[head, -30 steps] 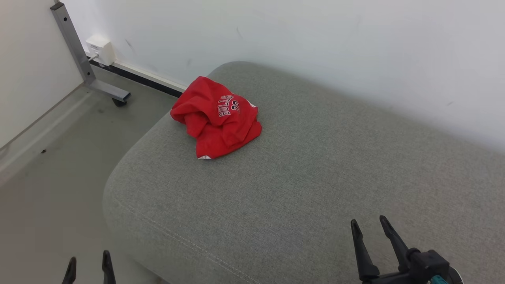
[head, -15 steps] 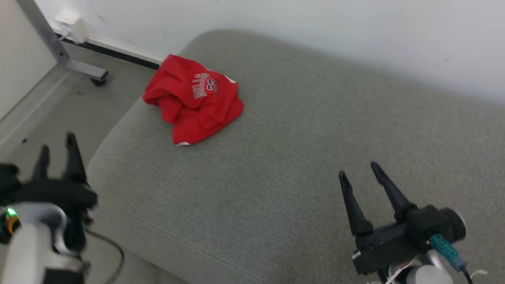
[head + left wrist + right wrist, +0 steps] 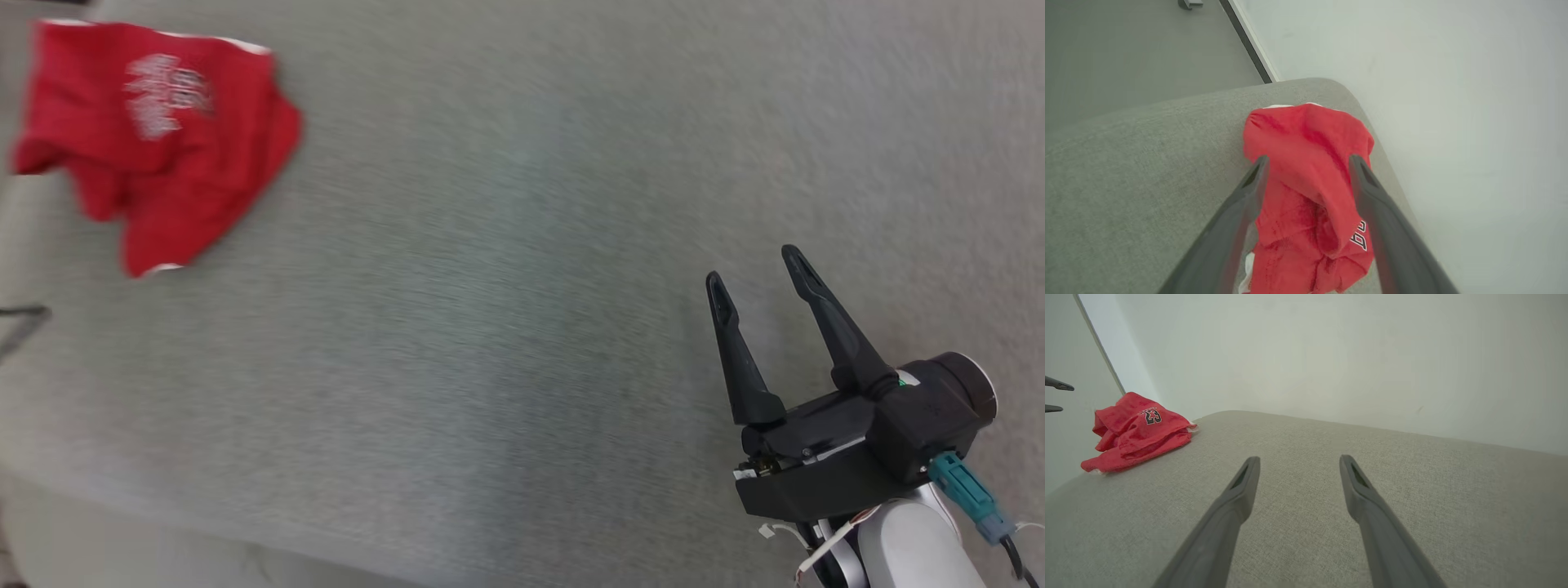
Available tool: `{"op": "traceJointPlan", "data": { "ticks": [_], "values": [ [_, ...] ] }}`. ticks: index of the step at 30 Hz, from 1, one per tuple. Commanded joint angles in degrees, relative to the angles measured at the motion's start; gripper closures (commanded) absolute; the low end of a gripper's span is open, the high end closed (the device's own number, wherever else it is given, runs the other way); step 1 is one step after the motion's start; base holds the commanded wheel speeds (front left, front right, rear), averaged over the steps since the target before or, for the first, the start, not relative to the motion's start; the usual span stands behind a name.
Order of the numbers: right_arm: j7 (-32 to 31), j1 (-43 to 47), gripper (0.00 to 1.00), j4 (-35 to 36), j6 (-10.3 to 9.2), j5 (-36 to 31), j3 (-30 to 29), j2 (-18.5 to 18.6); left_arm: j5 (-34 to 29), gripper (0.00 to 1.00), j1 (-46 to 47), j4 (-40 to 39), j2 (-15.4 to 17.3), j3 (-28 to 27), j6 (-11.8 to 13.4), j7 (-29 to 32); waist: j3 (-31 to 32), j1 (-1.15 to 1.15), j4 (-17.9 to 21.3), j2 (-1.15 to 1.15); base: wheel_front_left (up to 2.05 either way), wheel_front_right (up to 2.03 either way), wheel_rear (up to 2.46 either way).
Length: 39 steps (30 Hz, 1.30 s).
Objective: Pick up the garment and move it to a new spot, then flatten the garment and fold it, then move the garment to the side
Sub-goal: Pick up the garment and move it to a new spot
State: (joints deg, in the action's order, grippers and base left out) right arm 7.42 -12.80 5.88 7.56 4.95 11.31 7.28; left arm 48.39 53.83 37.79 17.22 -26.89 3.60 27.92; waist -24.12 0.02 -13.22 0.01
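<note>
Right tool (image 3: 752, 264) is closest, at the lower right over the grey cushion (image 3: 490, 343), fingers spread wide with nothing in them. Left tool (image 3: 1309, 158) is spread wide and empty too, aimed at the red shirt (image 3: 1306, 126), which shows between its fingers. Shirt's crumpled up at the cushion's far left end, right by the wall (image 3: 1453, 102).

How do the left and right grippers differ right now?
The left gripper aims at the garment, framed between its fingers; the right gripper aims over bare cushion. The left is by the cushion's end, the right farther along it. Both are open, holding nothing.
</note>
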Motion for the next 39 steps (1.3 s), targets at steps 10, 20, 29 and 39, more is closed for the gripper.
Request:
{"op": "traceJointPlan", "data": {
  "ticks": [10,20,29,39],
  "values": [
    [2.9,-1.5,0.0,-1.2,-0.13,0.2,0.4,-1.7,1.1,0.0,-0.6,-5.6,3.5,-1.4,10.2,10.2,-15.0,-0.02,15.6,-0.01,0.0,0.0,0.0],
    [3.9,-1.7,0.0,-3.5,-0.13,0.6,1.0,-1.8,-2.0,1.0,-7.7,-7.4,2.7,2.9,12.5,15.6,-11.9,-0.02,16.3,-0.01,0.0,0.0,0.0],
    [5.4,-0.6,0.0,-7.3,-0.13,2.2,2.1,-2.7,-2.3,1.0,-8.5,-15.4,5.0,2.9,7.6,12.1,-2.1,-0.02,15.2,-0.01,0.0,0.0,0.0],
    [6.8,4.5,0.0,-12.4,-0.13,4.2,1.7,-4.1,-2.4,1.0,-10.1,-28.2,0.3,9.7,2.7,12.9,13.5,-0.02,15.8,-0.01,0.0,0.0,0.0]
  ]
}}
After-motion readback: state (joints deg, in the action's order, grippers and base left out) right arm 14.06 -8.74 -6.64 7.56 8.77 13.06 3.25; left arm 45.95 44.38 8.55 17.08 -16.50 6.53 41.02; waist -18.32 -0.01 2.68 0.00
